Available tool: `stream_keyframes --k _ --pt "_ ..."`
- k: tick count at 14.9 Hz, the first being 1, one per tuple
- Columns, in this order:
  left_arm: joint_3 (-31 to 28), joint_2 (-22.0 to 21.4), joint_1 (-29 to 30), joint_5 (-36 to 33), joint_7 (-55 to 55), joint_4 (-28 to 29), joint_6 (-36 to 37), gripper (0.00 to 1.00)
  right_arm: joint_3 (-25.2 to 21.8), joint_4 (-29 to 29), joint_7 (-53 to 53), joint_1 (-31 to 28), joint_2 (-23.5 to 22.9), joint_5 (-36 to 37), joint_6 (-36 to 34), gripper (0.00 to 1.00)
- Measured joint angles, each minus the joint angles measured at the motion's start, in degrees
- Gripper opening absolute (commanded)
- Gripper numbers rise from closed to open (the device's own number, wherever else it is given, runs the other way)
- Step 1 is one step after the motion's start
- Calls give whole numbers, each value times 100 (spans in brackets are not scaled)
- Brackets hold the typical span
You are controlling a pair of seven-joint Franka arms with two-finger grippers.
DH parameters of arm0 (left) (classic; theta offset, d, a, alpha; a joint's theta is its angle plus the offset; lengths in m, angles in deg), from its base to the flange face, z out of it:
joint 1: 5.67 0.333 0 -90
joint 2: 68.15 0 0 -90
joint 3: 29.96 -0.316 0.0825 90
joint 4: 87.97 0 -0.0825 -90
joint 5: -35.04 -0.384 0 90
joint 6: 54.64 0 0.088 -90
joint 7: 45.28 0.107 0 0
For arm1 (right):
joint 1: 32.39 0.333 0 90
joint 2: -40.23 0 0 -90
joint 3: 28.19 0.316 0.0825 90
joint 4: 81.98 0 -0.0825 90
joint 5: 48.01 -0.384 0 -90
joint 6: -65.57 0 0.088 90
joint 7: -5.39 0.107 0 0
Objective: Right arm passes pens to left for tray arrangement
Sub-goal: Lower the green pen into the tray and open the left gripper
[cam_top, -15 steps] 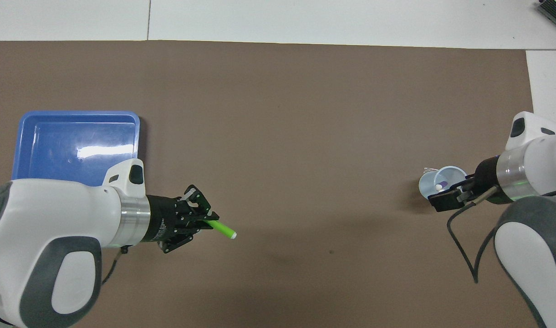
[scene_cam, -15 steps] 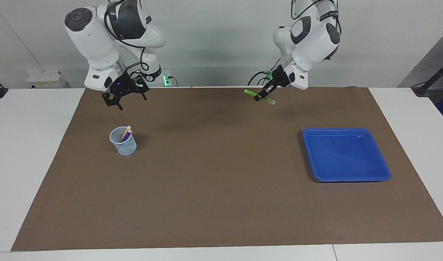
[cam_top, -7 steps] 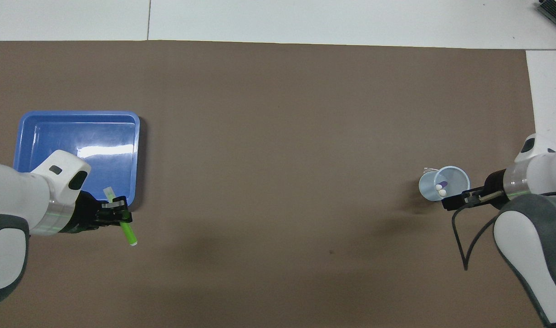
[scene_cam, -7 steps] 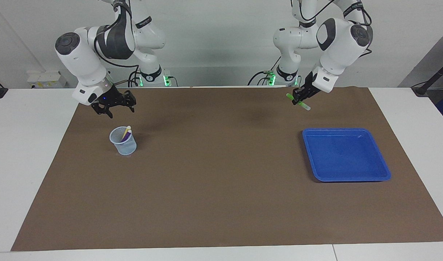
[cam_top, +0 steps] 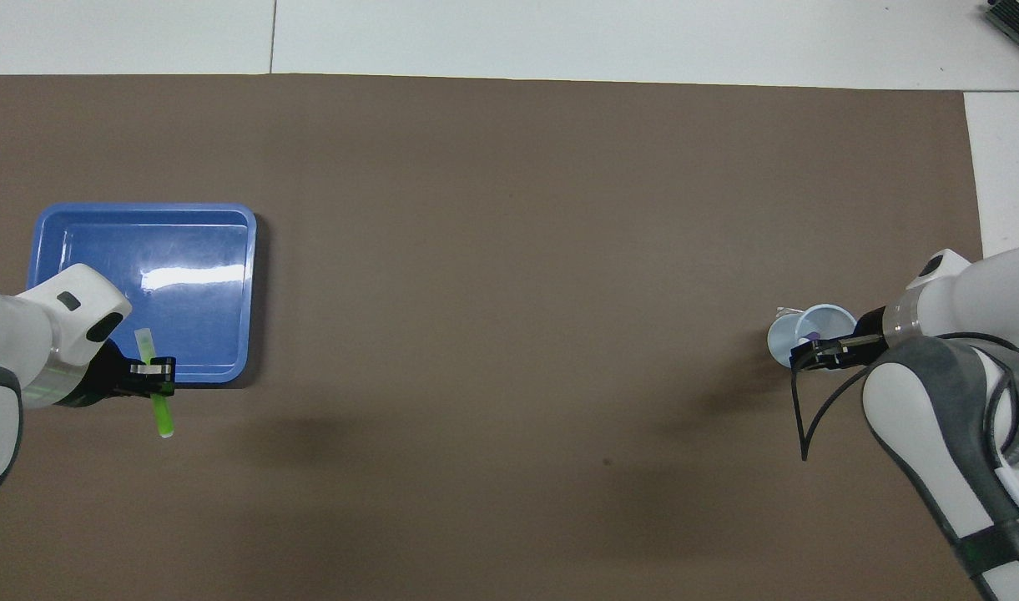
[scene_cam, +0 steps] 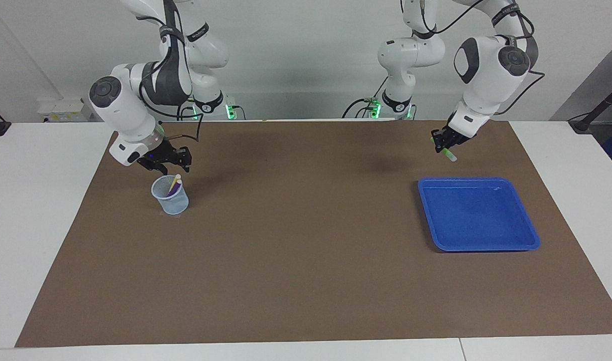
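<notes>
My left claw [scene_cam: 442, 144] pinches the green pen [cam_top: 156, 384] mid-barrel, in the air at the tray [scene_cam: 529, 231]'s six o'clock rim in the overhead view. I judge it light, stiff and slick. My right claw [scene_cam: 165, 159] hovers over the cup [scene_cam: 171, 200]; it is part open.

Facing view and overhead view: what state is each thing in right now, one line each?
Left gripper: shut on the green pen, in the air by the tray's edge nearest the robots.
Green pen: held, tilted, off the table.
Tray: flat on the mat, nothing in it.
Cup: upright on the mat, holding pens.
Yellow pen: leaning in the cup.
Right gripper: low over the cup.
</notes>
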Motion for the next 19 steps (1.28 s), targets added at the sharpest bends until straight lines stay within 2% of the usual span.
stream_keyframes --k 2,5,8,12,19 --pt "-2 303 71 -28 43 -32 -343 0 26 0 -1 19 -47 274 56 62" --pt "8 705 93 -90 43 -54 -876 0 36 1 -11 75 -48 362 106 54" --pt "10 976 113 -105 43 -76 -1227 0 42 6 -19 164 -48 367 111 54" --pt "7 1308 135 -106 43 -82 -1682 0 42 7 -31 196 -48 410 120 45" --pt "8 1994 136 -106 5 -83 -2484 0 39 7 -417 196 -48 629 225 43"
